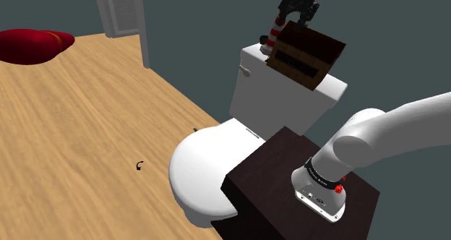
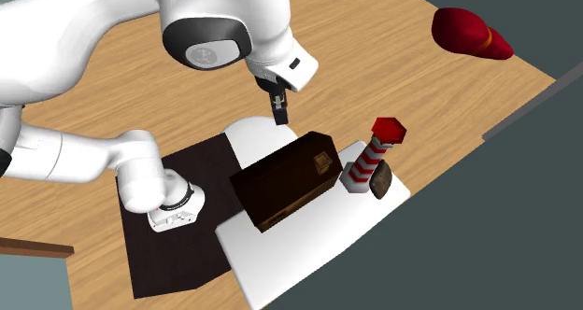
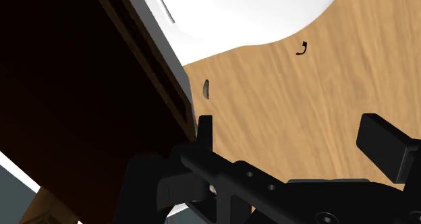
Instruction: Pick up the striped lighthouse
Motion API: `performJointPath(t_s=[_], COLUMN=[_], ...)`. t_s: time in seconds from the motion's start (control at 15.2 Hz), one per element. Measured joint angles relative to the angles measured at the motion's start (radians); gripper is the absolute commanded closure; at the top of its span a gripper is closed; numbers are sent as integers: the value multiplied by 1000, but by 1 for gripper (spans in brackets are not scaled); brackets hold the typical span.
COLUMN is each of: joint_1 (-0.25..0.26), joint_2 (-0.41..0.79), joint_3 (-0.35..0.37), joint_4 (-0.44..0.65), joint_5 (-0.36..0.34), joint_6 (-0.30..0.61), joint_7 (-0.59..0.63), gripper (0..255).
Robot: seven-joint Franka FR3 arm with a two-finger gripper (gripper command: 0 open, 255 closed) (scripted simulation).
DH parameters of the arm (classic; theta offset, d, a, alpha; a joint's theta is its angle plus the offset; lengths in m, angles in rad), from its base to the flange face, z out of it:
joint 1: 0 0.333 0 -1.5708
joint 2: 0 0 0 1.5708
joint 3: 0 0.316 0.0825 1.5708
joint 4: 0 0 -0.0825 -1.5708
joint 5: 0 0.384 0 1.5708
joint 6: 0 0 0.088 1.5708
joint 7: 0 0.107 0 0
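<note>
The white toilet tank (image 2: 280, 261) carried a brown chest (image 2: 285, 179). Next to it stood the red-and-white striped lighthouse (image 2: 374, 154), with a small dark lump (image 2: 380, 180) just beside its base. The gripper (image 2: 278, 107) hung above the chest's other side, fingers apart and empty.

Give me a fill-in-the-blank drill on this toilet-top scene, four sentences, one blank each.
1. The lighthouse has stripes of red and ___.
2. Beside it on the toilet tank lies a chest of dark ___ colour.
3. The gripper has its fingers ___, clasping nothing.
4. The lump lying on the wooden floor is ___.

Missing words: white; brown; open; red.
</note>
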Motion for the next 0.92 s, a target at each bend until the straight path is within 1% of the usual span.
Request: performJointPath(t_s=[0.26,0.46,0.66,0.92], joint_1=[-16,-29,-41,-58], joint_2=[96,162,230,333], joint_3=[-46,-83,-120,-172], joint_4=[99,185,263,407], joint_5=[15,33,59,110], joint_6=[54,75,103,111], joint_7=[-7,-15,-23,-33], gripper=[0,0,0,0])
